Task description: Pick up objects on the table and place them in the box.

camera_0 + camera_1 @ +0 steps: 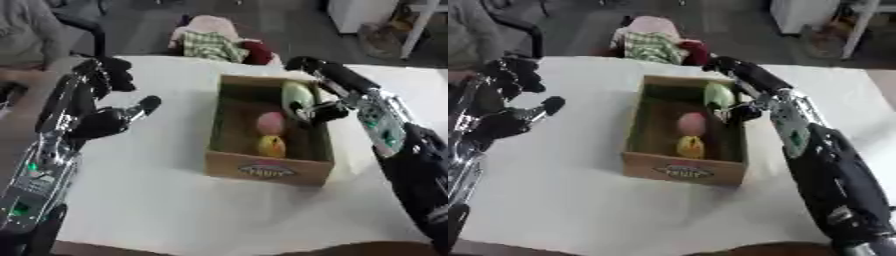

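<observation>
A brown cardboard box [269, 170] stands in the middle of the white table [166, 200]. A pink rounded object [270, 121] and a yellow one [272, 145] lie inside it. My right hand [354, 92] reaches in from the right over the box's far right corner. Its fingers and thumb are open beside a pale green oblong object [297, 94], which is now inside the box. At the left, my left hand [83, 120] hovers above the table, fingers half curled and pointing to the right, holding nothing.
A pile of cloth, pink, checked green and dark red [217, 42], lies at the table's far edge behind the box. A dark chair [83, 25] stands at the far left. Bare tabletop surrounds the box on the left and front.
</observation>
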